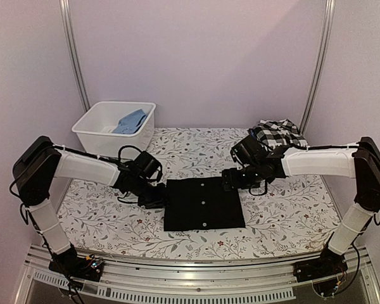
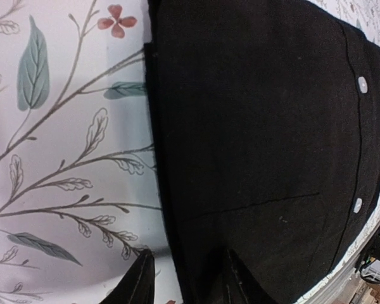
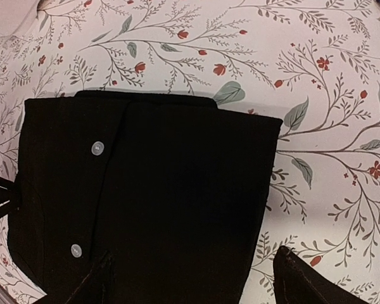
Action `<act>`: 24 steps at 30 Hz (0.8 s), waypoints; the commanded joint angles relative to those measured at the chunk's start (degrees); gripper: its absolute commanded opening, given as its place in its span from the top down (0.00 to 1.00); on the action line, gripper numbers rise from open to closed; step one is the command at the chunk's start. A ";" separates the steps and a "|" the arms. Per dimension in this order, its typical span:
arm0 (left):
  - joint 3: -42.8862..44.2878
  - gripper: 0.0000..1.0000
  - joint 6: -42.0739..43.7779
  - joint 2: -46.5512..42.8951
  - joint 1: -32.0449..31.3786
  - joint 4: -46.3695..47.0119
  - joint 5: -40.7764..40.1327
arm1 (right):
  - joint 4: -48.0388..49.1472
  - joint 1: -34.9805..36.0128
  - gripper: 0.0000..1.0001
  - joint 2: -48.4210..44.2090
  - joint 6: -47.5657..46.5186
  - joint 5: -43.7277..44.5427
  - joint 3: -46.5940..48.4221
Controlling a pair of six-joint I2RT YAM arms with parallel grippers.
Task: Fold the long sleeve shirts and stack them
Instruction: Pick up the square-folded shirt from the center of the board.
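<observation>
Top external: bin (image 1: 102, 144) holds blue cloth (image 1: 132, 120), black shirt (image 1: 202, 204) outside.

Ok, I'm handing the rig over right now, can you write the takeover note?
Left gripper: closing, at the black shirt's left edge.
Right gripper: open, at its far right corner.
Black shirt: flat folded square, buttons up, mid-table.
Checked shirt: folded on a stack at the table's far right, apart from the black one.
Done: black shirt looks folded.
Left: put the black shirt on the stack, fold the blue cloth.
White bin far left holds a blue cloth.
</observation>
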 commanded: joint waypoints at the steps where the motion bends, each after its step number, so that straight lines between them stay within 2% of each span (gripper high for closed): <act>1: 2.36 0.64 -1.04 2.30 -1.57 -3.36 -2.76 | 2.52 -0.24 0.15 -3.31 0.71 -0.10 -3.61; 10: 4.33 0.73 -3.59 5.79 -2.54 -4.90 -3.49 | 3.98 -0.24 0.16 -5.28 1.18 -0.46 -7.49; 12: 4.37 0.77 -3.79 6.13 -2.56 -3.99 -2.83 | 4.22 -0.24 0.15 -5.34 1.28 -0.66 -7.91; 15: 5.18 0.92 -3.43 6.92 -2.58 -3.47 -1.87 | 4.65 -0.24 0.15 -5.27 1.45 -0.81 -8.25; 17: 5.53 0.99 -3.12 6.61 -2.62 -3.71 -2.26 | 4.66 -0.24 0.15 -5.05 1.46 -0.94 -8.35; 21: 6.25 1.00 -1.12 4.69 -2.18 -6.72 -4.11 | 4.72 -0.24 0.16 -4.82 1.47 -1.00 -8.59; 24: 6.38 1.00 1.25 2.75 -1.47 -9.40 -4.75 | 4.68 -0.24 0.21 -4.86 1.39 -1.53 -8.74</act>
